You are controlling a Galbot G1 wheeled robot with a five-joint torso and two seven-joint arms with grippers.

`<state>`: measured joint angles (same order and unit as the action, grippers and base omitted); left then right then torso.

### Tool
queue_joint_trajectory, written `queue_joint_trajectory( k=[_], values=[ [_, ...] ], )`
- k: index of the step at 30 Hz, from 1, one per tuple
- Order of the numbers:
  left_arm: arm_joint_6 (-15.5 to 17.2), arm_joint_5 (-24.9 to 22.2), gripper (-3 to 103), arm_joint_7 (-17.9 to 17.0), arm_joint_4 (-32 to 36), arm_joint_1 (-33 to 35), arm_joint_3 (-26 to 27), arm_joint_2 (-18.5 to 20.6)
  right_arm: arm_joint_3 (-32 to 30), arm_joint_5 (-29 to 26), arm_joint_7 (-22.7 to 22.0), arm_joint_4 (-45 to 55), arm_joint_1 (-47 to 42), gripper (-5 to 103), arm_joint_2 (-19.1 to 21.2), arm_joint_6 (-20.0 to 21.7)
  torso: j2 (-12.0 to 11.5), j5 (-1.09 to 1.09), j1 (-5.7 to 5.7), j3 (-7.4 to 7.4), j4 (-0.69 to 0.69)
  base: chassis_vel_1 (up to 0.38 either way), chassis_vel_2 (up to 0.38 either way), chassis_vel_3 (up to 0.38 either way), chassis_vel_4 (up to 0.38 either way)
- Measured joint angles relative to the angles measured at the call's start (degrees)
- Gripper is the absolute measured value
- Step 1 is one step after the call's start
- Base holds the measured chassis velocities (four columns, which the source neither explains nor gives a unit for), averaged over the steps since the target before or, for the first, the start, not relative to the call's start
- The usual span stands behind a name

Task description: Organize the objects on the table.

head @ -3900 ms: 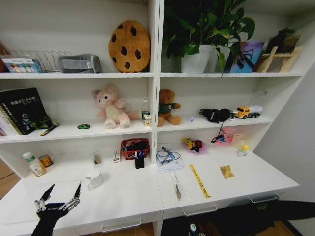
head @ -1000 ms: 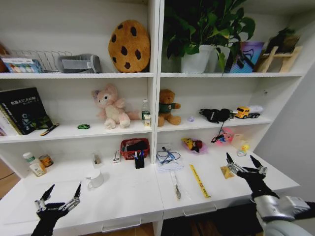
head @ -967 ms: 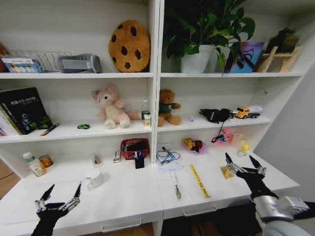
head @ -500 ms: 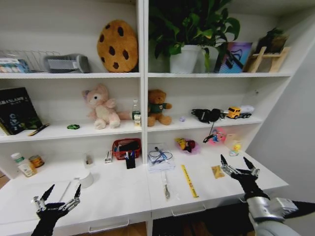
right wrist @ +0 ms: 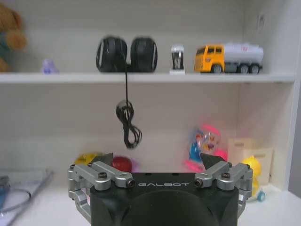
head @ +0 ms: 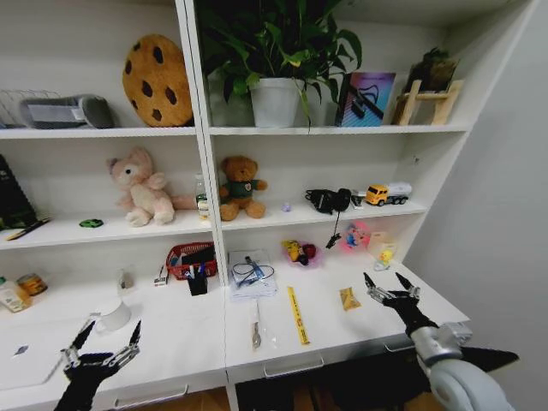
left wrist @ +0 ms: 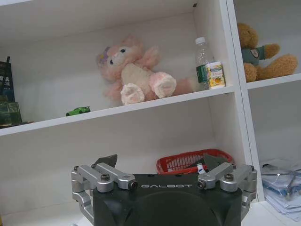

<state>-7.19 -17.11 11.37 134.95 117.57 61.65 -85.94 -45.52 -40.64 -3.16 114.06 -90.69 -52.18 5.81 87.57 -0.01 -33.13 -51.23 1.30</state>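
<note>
Holding both end effectors released, we find the laptop (head: 30, 360) flat on the bench (head: 334, 321), beside the left end effector (head: 103, 344); the right end effector (head: 390, 289) is well apart.

Head camera looks down over the table (head: 334, 321); both wrist cameras face its shelves closely.

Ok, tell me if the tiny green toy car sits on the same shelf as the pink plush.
Yes, the green toy car rests on the shelf board beside the pink plush.
</note>
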Motion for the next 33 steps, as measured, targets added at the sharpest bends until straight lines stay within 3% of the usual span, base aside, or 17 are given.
queue_joint_trajectory(
  k=[7, 20, 23, 25, 26, 31, 33],
  values=[
    [0.00, 0.00, 100, 0.00, 0.00, 0.00, 0.00, 0.00, 6.14, -2.65, 0.86, -9.94, 7.40, 100, 3.59, 5.00, 0.00, 0.02, 0.00, 0.00, 0.02, 0.016, 0.021, -0.014, -0.017],
    [0.00, 0.00, 100, 0.00, 0.00, 0.00, 0.00, -0.01, 18.19, -1.94, 1.89, -21.72, 17.58, 99, 4.25, 5.55, 0.00, 0.02, 0.00, -0.01, 0.02, 0.000, 0.000, 0.000, 0.000],
    [0.00, 0.00, 100, 0.00, 0.00, 0.00, 0.00, -0.01, 19.62, -1.46, 1.90, -23.18, 19.15, 95, 3.82, 5.49, 0.00, 0.01, 0.00, 0.00, 0.02, 0.000, 0.000, 0.000, 0.000],
    [0.00, 0.00, 100, 0.00, 0.00, 0.00, 0.00, -0.01, 21.32, -0.68, 1.92, -25.37, 21.40, 80, 3.28, 5.17, 0.00, 0.02, 0.00, 0.00, 0.02, 0.000, 0.000, 0.000, 0.000],
    [0.00, 0.00, 100, 0.00, 0.00, 0.00, 0.00, -0.01, 21.32, -0.68, 1.92, -25.37, 21.40, 80, 3.28, 5.17, 0.00, 0.02, 0.00, 0.00, 0.02, 0.000, 0.000, 0.000, 0.000],
    [0.00, 0.00, 100, 0.00, 0.00, 0.00, 0.00, -0.01, 22.81, -0.16, 2.16, -27.37, 23.13, 58, 2.90, 4.84, 0.00, 0.01, 0.00, 0.00, 0.02, 0.000, 0.000, 0.000, 0.000],
    [0.00, 0.00, 100, 0.00, 0.00, 0.00, 0.00, -0.01, 22.99, -0.12, 2.24, -27.69, 23.45, 58, 2.82, 4.77, 0.00, 0.01, 0.00, 0.00, 0.02, 0.000, 0.000, 0.000, 0.000]
  ],
)
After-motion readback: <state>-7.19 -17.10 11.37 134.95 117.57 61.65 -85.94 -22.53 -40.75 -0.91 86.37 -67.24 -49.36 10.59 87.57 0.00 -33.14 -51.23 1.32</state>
